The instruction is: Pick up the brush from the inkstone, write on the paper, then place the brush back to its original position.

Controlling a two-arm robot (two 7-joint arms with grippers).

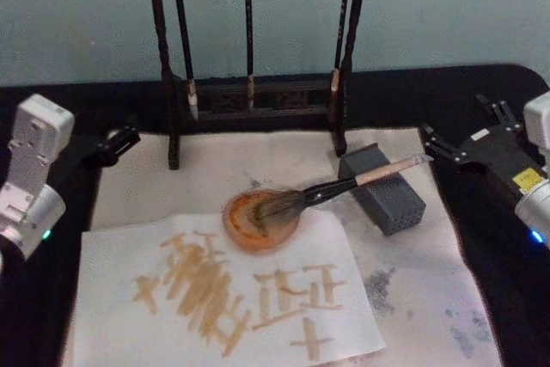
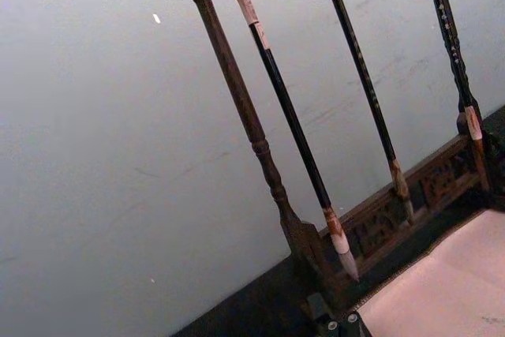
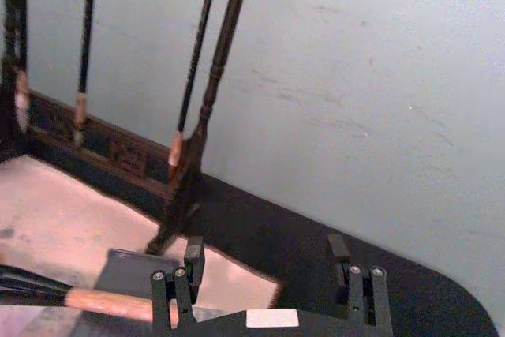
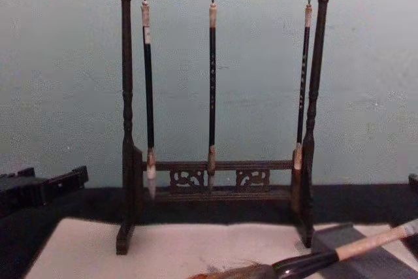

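The brush (image 1: 344, 185) lies slanted, its pale handle resting on the dark grey inkstone (image 1: 387, 199) and its bushy bristles on a round orange dish (image 1: 258, 225). The paper (image 1: 112, 333) lies in front, covered with orange-brown strokes. My right gripper (image 1: 460, 131) hovers open just right of the inkstone, off the brush. In the right wrist view the right gripper (image 3: 267, 258) stands wide apart in front of the handle (image 3: 102, 303) and the inkstone (image 3: 134, 270). My left gripper (image 1: 120, 142) is open at the mat's far-left corner. The chest view shows the brush (image 4: 339, 253) across the inkstone (image 4: 385, 266).
A carved dark wooden rack (image 1: 249, 92) with three thin hanging brushes stands at the back on a pale felt mat (image 1: 412, 298) with grey ink stains. The table around the mat is black, and a pale wall rises behind.
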